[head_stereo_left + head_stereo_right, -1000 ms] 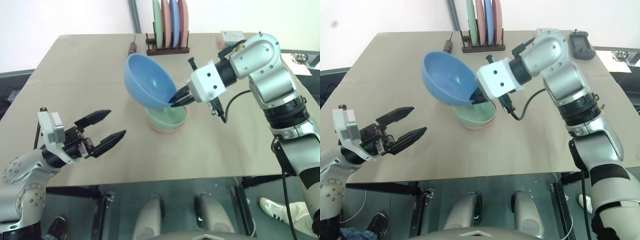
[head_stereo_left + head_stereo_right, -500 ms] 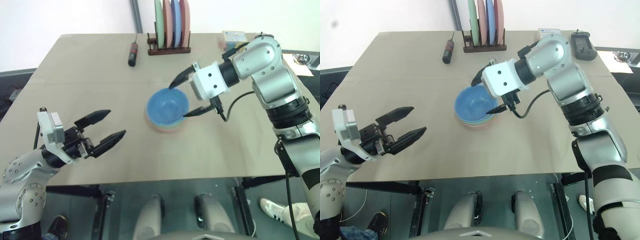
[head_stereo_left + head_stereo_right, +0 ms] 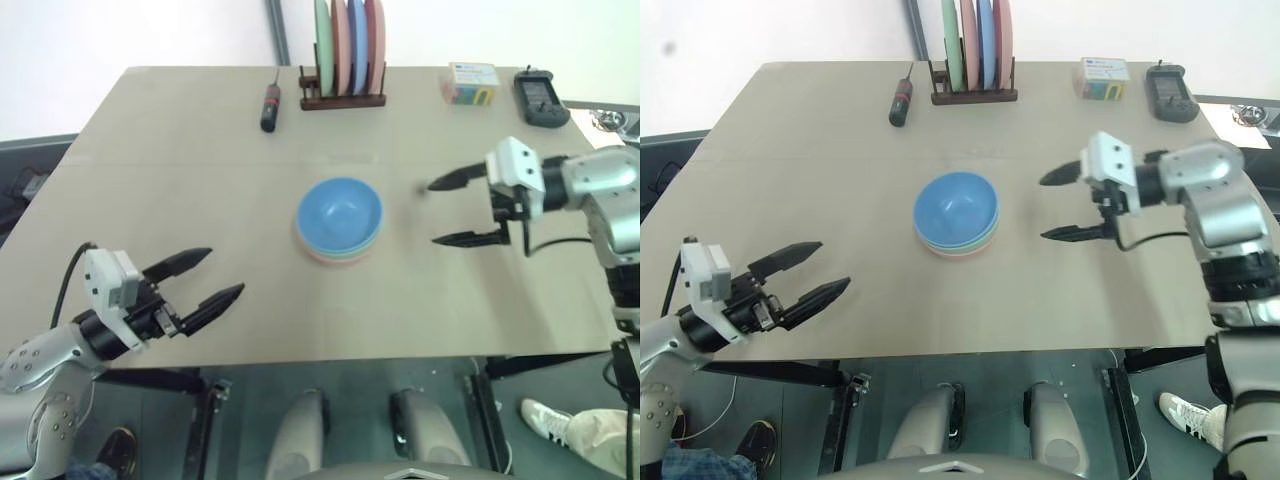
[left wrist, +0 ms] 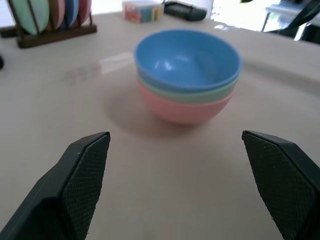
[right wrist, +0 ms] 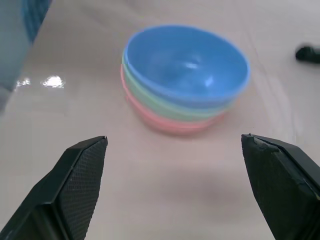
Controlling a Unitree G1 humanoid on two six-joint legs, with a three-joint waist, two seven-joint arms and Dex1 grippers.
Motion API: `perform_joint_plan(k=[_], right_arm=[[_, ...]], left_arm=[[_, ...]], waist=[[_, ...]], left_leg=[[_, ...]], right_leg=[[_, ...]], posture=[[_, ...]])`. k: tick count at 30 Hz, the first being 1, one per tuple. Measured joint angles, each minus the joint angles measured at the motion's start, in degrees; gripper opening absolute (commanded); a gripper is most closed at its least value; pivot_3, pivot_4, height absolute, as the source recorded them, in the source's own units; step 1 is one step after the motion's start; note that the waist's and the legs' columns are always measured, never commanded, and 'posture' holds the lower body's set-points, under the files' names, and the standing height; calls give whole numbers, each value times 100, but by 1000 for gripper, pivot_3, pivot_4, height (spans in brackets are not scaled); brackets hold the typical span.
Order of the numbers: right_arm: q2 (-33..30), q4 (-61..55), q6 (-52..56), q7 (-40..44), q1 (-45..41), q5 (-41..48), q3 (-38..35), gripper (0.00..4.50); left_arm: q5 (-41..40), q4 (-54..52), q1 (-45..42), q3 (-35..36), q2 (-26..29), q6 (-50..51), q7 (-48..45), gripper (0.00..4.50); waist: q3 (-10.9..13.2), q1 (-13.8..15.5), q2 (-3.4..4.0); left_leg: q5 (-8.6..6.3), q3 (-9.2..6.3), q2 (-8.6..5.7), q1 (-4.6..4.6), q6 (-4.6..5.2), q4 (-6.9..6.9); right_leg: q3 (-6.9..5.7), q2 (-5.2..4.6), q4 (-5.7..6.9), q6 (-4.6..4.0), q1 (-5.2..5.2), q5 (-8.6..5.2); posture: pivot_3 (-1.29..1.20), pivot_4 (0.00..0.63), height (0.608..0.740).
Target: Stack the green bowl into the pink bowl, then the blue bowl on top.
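Your stack looks complete: the blue bowl (image 3: 339, 209) sits nested in the green bowl (image 4: 186, 94), which sits in the pink bowl (image 4: 184, 110), all upright on the table (image 3: 200, 150). The stack lies ahead of the right end effector (image 3: 452, 209), whose fingers stand wide and hold nothing, and well apart from the left end effector (image 3: 203, 281), also wide and empty. These bowls look like thin, light, rigid plastic with smooth, probably slippery walls, so a nudge could slide the whole stack. If you must adjust one, pinch the rim with one finger inside and one outside, and squeeze gently since light plastic can squirt free.
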Motion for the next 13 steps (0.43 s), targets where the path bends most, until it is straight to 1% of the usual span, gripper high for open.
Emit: perform_joint_plan(k=[3,8,13], right_arm=[[-314,69,164,-80,538,276,-519,4486],[-656,263,171,-30,1098,586,-1150,4486],[-828,449,23,123,1374,735,-1381,4486]], left_arm=[[-3,-22,240,264,6,-102,-55,4500],[-30,-48,488,628,18,-171,-149,4500],[-66,-64,537,891,102,-208,-203,4500]], waist=[[0,-23,0],[-1,-17,-1],[-1,-19,-1]], left_leg=[[0,15,1,7,0,4],[0,19,4,4,1,16],[0,24,4,6,1,19]], right_leg=[[13,0,2,1,0,-1],[14,2,2,2,2,-2],[19,2,3,3,2,-2]], posture=[[0,150,740],[0,150,740],[0,150,740]])
